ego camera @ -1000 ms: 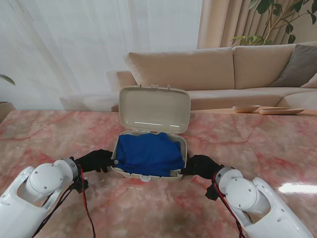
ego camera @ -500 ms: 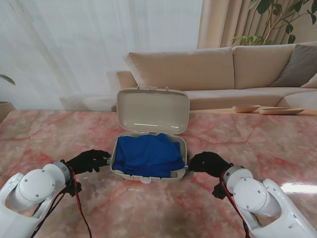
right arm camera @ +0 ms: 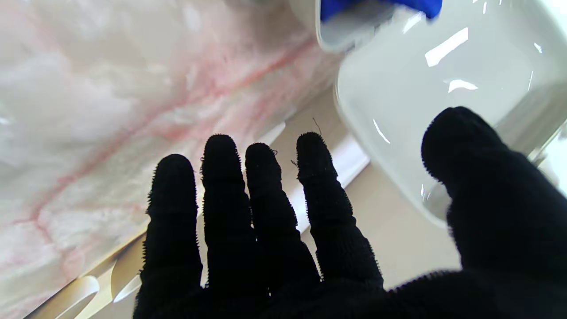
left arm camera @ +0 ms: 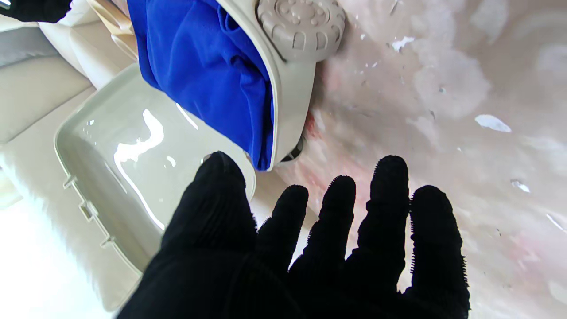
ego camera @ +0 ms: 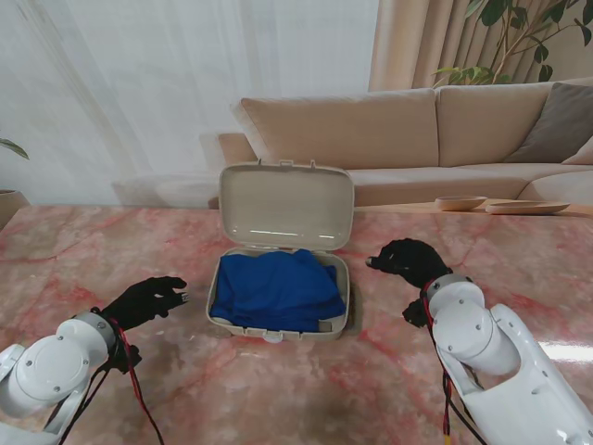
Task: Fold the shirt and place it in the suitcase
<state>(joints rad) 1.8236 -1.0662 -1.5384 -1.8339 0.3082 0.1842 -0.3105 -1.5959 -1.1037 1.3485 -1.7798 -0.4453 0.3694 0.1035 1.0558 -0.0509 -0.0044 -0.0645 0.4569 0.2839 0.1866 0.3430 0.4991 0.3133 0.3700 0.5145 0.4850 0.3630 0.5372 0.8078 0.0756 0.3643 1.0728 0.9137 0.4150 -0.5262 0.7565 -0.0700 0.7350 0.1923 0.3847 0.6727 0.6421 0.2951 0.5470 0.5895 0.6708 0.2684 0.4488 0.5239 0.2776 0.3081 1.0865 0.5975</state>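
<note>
Pink marble worktop (ego camera: 111, 250), sofa (ego camera: 389, 125) behind it. The blue shirt (ego camera: 276, 289) sits in the open suitcase (ego camera: 287, 206), right between both hands. Left hand (ego camera: 144, 298) and right hand (ego camera: 406, 260) hold nothing, fingers spread, neither touching the case.

A: How much of the shirt (ego camera: 276, 289) shows?

B: Only its rumpled top; the suitcase (ego camera: 278, 329) wall hides the rest, so I cannot tell how neatly it is folded. In the right wrist view the picture's edge cuts it to a blue sliver.

A: And the hands?

B: The left hand (left arm camera: 310, 248) and right hand (right arm camera: 283, 239) fill their wrist views, palms cut off by the edge. The bench (ego camera: 83, 250) runs out of frame both sides.
</note>
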